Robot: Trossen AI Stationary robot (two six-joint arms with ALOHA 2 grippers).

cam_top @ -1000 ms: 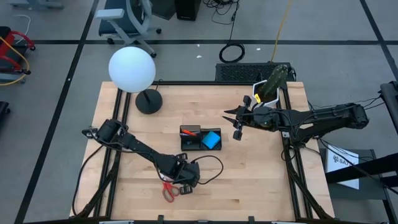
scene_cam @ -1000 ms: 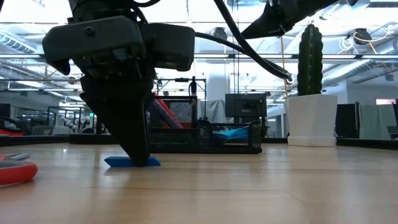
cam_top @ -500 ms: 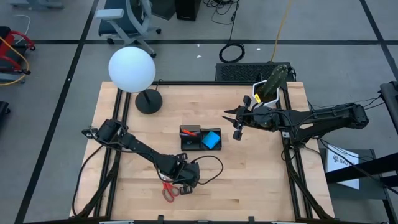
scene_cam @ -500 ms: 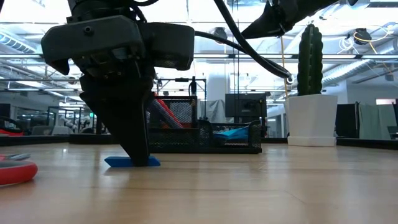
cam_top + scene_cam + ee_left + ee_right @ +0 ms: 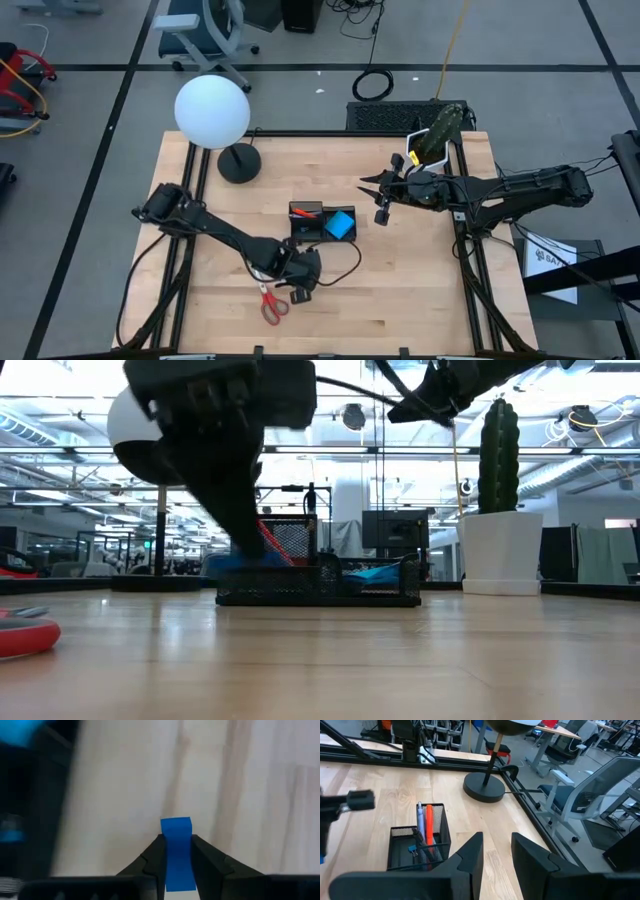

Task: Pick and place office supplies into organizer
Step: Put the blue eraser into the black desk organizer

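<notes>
My left gripper (image 5: 300, 270) hangs above the wooden table just in front of the organizer (image 5: 322, 222), shut on a small blue eraser block (image 5: 176, 832). The organizer, a low black mesh tray, holds a blue note pad (image 5: 341, 224) and red and blue pens (image 5: 423, 832). Red-handled scissors (image 5: 270, 303) lie flat on the table near the front edge. My right gripper (image 5: 370, 188) is held high to the right of the organizer, open, with nothing between its fingers (image 5: 470, 856). My left gripper pinches the eraser's two side faces (image 5: 176, 852) between its two fingers (image 5: 156, 856). The fingers slant down from above. The eraser's free end (image 5: 175, 823) sticks out past the fingertips, and the block is lifted clear of the table.
A white globe lamp (image 5: 212, 112) on a round black base (image 5: 239, 162) stands at the far left. A potted cactus (image 5: 437, 135) stands at the far right corner. Bare wood lies in front of and to the right of the organizer.
My left gripper has risen from the table with the blue eraser and moved toward the organizer. The eraser, which lay on the wood, now hangs clear of it. The scissors have stayed where they were.
</notes>
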